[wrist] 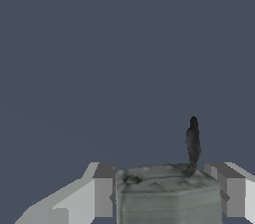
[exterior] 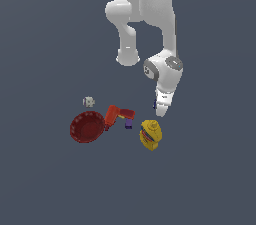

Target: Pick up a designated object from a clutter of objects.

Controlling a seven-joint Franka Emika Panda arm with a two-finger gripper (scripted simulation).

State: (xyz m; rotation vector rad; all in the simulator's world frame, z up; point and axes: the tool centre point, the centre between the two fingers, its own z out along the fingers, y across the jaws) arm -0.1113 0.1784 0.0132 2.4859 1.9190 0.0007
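Wrist view: blocky grey piece (wrist: pixel 167 193) sits between flat fingers (wrist: pixel 103 190).

No readable text, labels, brands or numbers in either view. Yellow bottle (exterior: pixel 150 134) has a red and dark patch on its front, probably a label, but too blurred to read. Whitish cube (exterior: pixel 89 101) shows dark specks on its faces, can't resolve them into anything. Red-orange drill-like tool (exterior: pixel 116 114) and red bowl (exterior: pixel 86 127): no markings visible. Wrist view: grey piece (wrist: pixel 167 193) between the fingers has mottled texture only, no print
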